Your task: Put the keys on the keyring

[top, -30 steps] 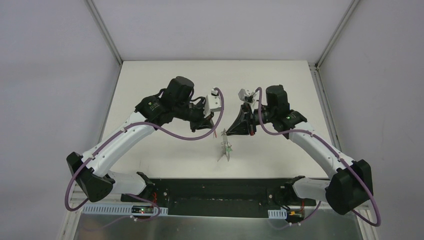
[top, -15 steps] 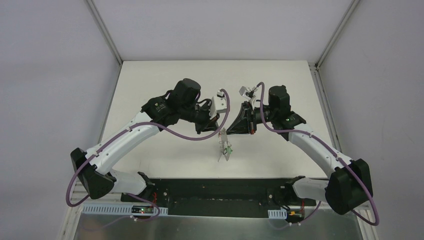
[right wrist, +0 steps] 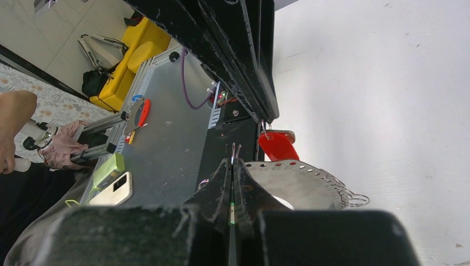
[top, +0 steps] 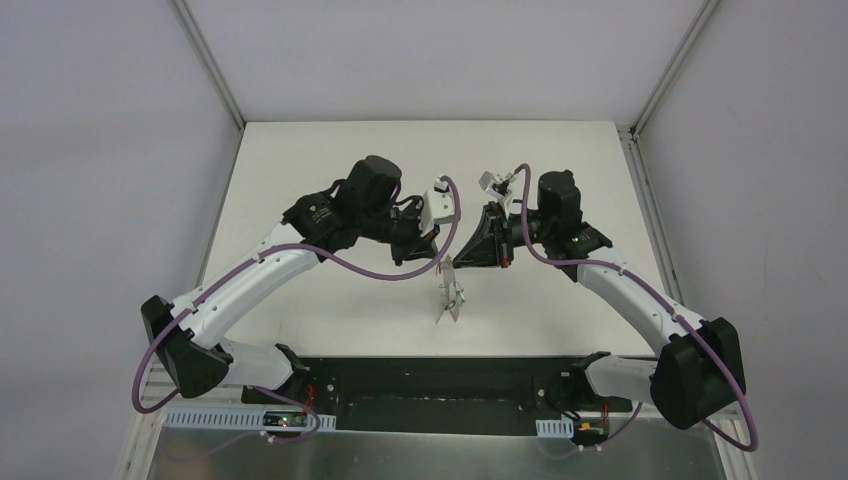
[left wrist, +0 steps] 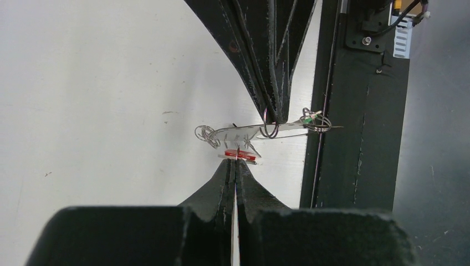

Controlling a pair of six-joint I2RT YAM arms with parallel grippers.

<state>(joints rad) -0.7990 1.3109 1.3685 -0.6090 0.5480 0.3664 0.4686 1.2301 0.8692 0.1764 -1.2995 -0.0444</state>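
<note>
From 9 o'clock, the left hand [left wrist: 236, 164] is clamped shut on the red key [left wrist: 240, 154], holding it just beside the keyring [left wrist: 238, 132], apparently to thread it on. The keyring hangs above the middle of the surface [top: 330, 160], with a green key [left wrist: 306, 118] seemingly already on it. From 3 o'clock, the right hand [right wrist: 234, 162] is pinched shut on the keyring's rim, likely to steady it
</note>
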